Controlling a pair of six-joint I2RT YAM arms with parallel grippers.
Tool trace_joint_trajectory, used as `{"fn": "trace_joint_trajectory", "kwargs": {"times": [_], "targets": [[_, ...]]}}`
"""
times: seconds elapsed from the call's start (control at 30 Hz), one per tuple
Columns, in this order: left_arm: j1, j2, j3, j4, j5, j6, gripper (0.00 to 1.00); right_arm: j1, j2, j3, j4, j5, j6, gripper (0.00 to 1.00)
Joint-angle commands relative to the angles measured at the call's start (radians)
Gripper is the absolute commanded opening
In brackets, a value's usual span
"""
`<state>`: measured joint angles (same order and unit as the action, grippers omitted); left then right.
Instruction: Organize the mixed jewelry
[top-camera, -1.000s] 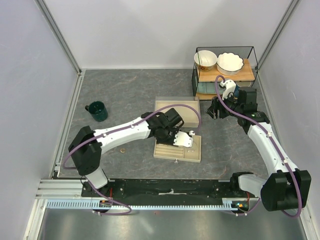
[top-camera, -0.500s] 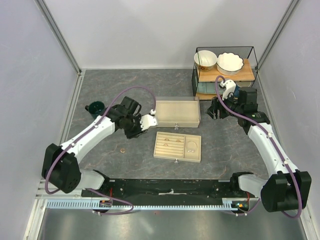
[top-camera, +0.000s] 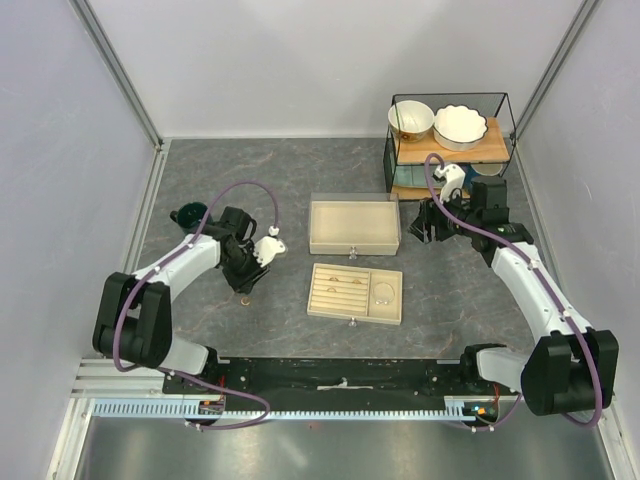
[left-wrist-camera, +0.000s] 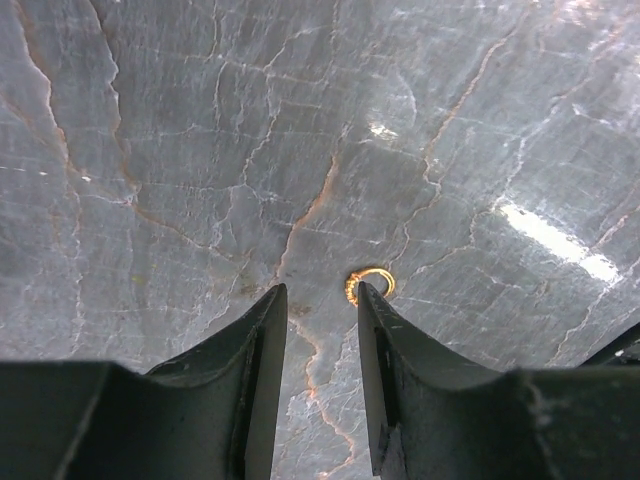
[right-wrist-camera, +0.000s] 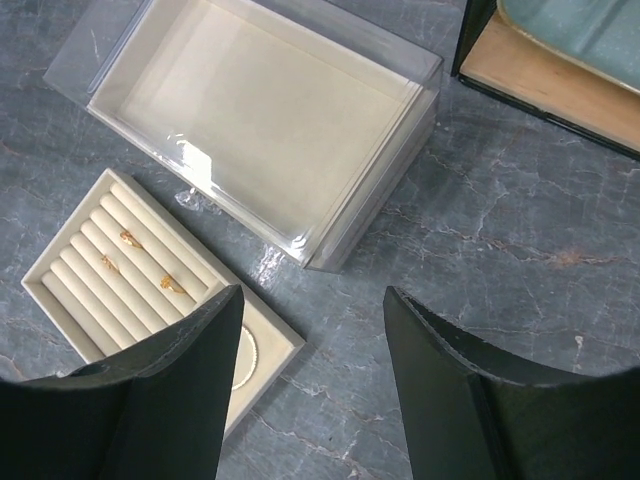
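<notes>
Left claw (left-wrist-camera: 318, 293), apart and empty, hangs over the worktop (left-wrist-camera: 150, 150) with the gold ring (left-wrist-camera: 370, 285) just outside its right jaw — closing now could flick it away — right claw (right-wrist-camera: 312, 295) gapes, empty.

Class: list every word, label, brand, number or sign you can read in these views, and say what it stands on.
None: no text is readable in any view.
The slotted tray, clear box and green mug show no lettering; the gold ring is too small to show any mark.

Shiny gold ring (left-wrist-camera: 370, 285) (glossy marbled tabletop (left-wrist-camera: 200, 150))
</notes>
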<state>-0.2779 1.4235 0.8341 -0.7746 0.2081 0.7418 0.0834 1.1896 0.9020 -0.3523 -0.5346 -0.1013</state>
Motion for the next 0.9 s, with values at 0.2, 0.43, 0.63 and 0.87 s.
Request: {"fn": "trace_joint_trajectory", "kwargs": {"times": [0.2,0.43,0.63,0.87], "targets": [[0.036,0.043,-0.010,0.060,-0.032,-0.084,0.41,0.016,-0.012,-0.020,0.039,-0.013,-0.011,0.66],[0.049,0.026,-0.033,0.046,-0.024,-0.078,0.41,0.016,-0.004,-0.015,0.033,-0.013,-0.008,0.65],[0.052,0.008,-0.043,0.032,-0.013,-0.087,0.41,0.016,-0.004,-0.015,0.033,-0.013,-0.009,0.65],[0.052,0.023,-0.062,0.038,-0.009,-0.098,0.39,0.015,-0.005,-0.017,0.032,-0.008,-0.012,0.65]]}}
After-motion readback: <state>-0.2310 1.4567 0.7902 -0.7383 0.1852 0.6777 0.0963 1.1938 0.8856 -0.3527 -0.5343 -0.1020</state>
